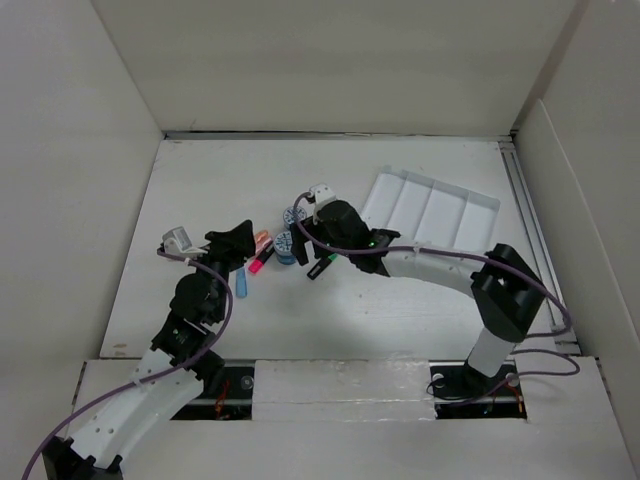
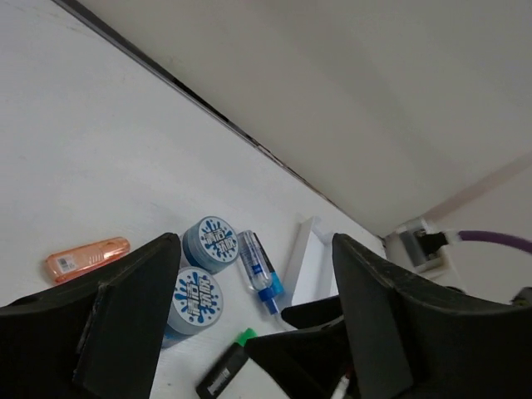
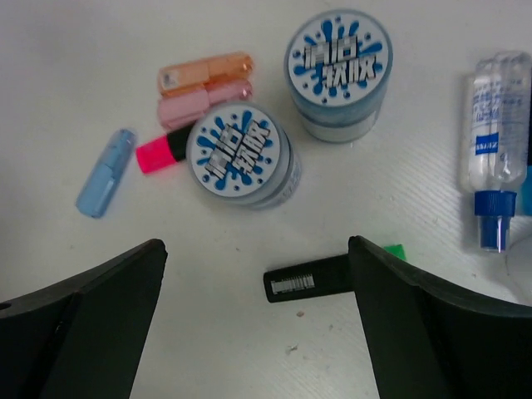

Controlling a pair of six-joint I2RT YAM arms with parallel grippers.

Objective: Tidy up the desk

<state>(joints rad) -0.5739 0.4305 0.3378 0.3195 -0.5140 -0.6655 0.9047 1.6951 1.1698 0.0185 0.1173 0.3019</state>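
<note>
The desk point(image 1: 350, 310) is a white tabletop with small items in its middle. Two blue round tins point(image 3: 241, 154) point(image 3: 338, 71) stand side by side. An orange highlighter point(image 3: 205, 73), a pink one point(image 3: 204, 101), a pink-capped black marker point(image 3: 162, 154) and a small blue piece point(image 3: 106, 172) lie to their left. A black marker with a green cap point(image 3: 312, 283) lies between my right gripper's open jaws; the right gripper point(image 3: 256, 249) hovers over it, empty. A clear spray bottle point(image 3: 492, 158) lies to the right. My left gripper point(image 1: 240, 240) is open and empty, just left of the items.
A white ridged compartment tray point(image 1: 430, 210) lies at the back right, close behind my right wrist. White walls border the desk on three sides. In the left wrist view the tins point(image 2: 210, 241), the bottle point(image 2: 262, 270) and the tray's edge point(image 2: 312, 266) show ahead.
</note>
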